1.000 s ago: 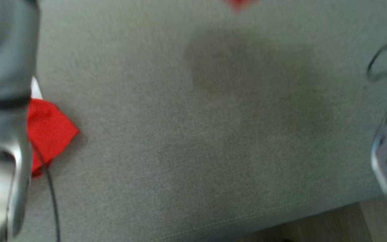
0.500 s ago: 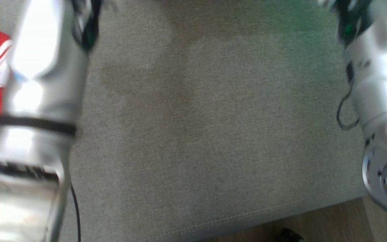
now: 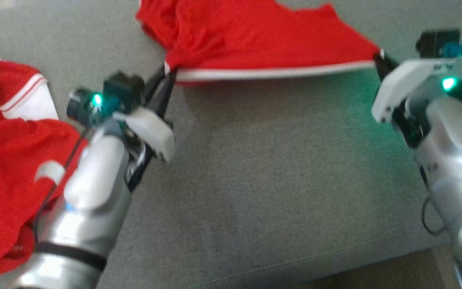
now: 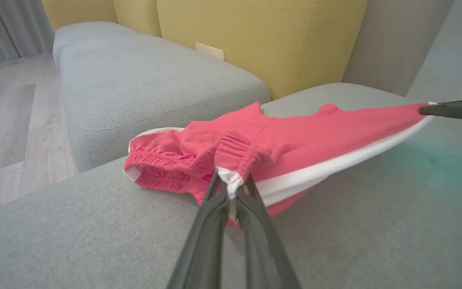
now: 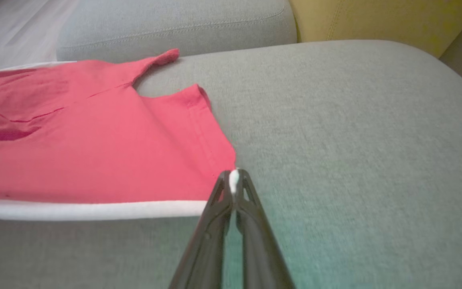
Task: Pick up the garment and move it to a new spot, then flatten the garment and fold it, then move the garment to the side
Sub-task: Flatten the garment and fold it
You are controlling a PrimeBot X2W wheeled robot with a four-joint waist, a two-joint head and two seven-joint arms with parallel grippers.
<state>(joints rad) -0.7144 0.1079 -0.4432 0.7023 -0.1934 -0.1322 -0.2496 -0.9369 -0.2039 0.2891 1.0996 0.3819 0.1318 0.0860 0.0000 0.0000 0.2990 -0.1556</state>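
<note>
Left gripper (image 3: 168,75) and right gripper (image 3: 379,58) each pinch one end of the red shorts' (image 3: 263,40) white hem, taut near the sofa cushion's (image 3: 275,168) back edge. The jersey (image 3: 2,168) lies crumpled at the left edge, ungripped. Recommended: lower both ends level, under even tension.

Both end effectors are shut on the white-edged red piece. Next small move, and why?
Probably lower both together to lay it flat: the left end effector and right end effector pinch opposite ends of the red piece, its white edge stretched taut above the cushion while its far side already rests there.
</note>
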